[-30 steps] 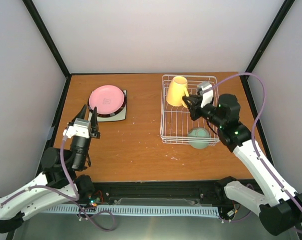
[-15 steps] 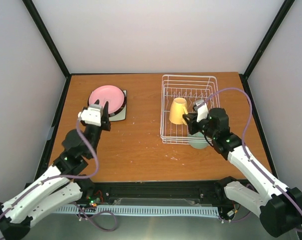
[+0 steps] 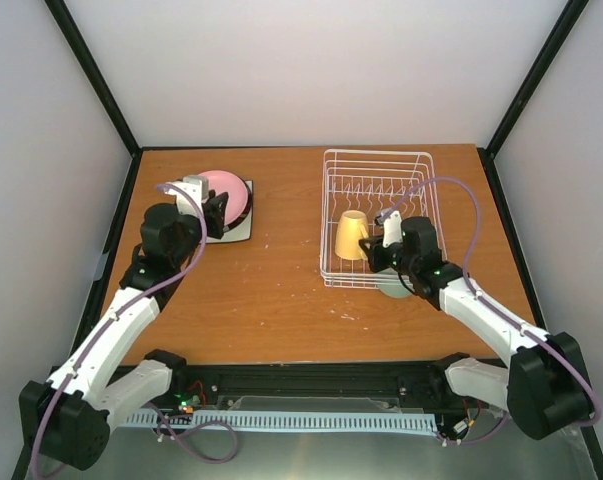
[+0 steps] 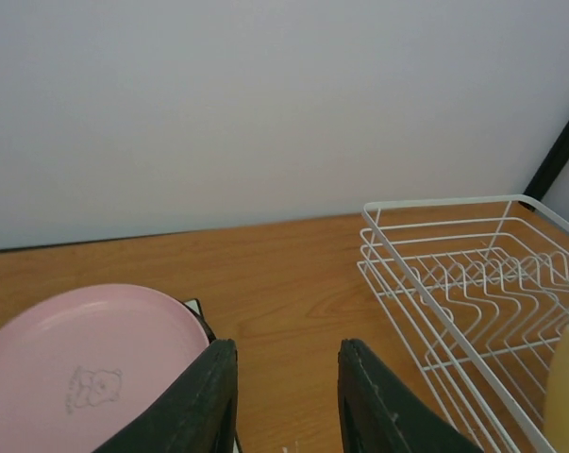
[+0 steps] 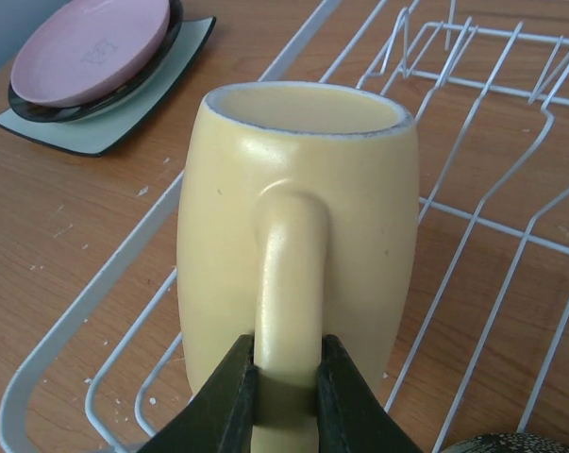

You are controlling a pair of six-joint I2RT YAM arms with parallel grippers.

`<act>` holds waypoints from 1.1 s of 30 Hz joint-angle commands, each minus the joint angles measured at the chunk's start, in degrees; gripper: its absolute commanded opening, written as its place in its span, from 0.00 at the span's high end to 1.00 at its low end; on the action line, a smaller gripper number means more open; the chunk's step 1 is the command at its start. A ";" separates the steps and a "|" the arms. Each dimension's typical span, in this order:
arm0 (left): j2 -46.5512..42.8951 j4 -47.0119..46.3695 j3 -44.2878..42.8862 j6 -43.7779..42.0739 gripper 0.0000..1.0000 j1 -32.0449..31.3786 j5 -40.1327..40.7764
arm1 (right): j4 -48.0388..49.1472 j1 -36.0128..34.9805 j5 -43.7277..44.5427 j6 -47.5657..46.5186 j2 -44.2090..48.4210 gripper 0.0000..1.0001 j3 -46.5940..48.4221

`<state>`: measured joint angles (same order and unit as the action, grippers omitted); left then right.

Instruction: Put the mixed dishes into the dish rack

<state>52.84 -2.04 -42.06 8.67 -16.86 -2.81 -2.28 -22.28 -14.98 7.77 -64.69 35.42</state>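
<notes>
Right wrist: right gripper point(image 5: 286, 357) clamped on handle of pale yellow mug point(image 5: 303, 189); mug inside dish rack point(image 5: 76, 307), near its left wall
Left wrist: left gripper point(image 4: 287, 354) parted, empty; just beside pink round plate point(image 4: 95, 363)

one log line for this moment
right tool shut on yellow mug handle | mug inside dish rack | left tool open by pink plate

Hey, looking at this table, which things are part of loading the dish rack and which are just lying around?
Part of the job: dish rack; pale yellow mug, in the rack, its handle in the right gripper; mint-green bowl at the rack's near edge; pink plate, black-rimmed plate and square plate, stacked on the left.
Just lying about: white specks on the table.
</notes>
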 commanded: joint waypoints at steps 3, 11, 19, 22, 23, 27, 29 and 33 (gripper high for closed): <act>2.26 -2.27 -1.86 3.38 0.69 2.46 -8.65 | 7.37 -0.41 -0.22 -0.10 -3.12 0.97 0.79; 5.20 -3.35 -2.21 2.74 0.69 3.33 -8.53 | 10.24 -0.45 -1.11 0.00 -9.71 0.97 1.44; 8.86 -4.47 -3.26 2.56 0.69 4.64 -10.71 | 8.03 -0.48 -1.63 -1.03 -14.21 0.97 2.63; 9.65 -4.46 -3.63 1.78 0.69 4.80 -10.44 | 5.67 -0.48 -1.62 -1.40 -14.52 0.97 3.20; 9.88 -4.42 -3.75 1.46 0.69 4.87 -10.42 | 4.63 -0.47 -1.58 -1.58 -14.73 0.97 3.52; 10.18 -4.37 -3.86 0.72 0.69 5.24 -10.08 | 1.79 -1.10 -1.38 -2.30 -15.58 0.94 4.49; 10.22 -4.29 -3.84 0.32 0.69 5.39 -9.88 | 0.25 -1.61 -1.45 -2.64 -16.45 0.91 5.24; 9.98 -3.72 -3.73 -0.83 0.69 5.60 -9.03 | -3.23 -3.02 -0.52 -3.27 -18.01 0.87 6.80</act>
<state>62.81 -4.67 -43.46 9.89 -11.99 -12.21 0.43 -23.86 -16.05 5.96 -80.66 40.77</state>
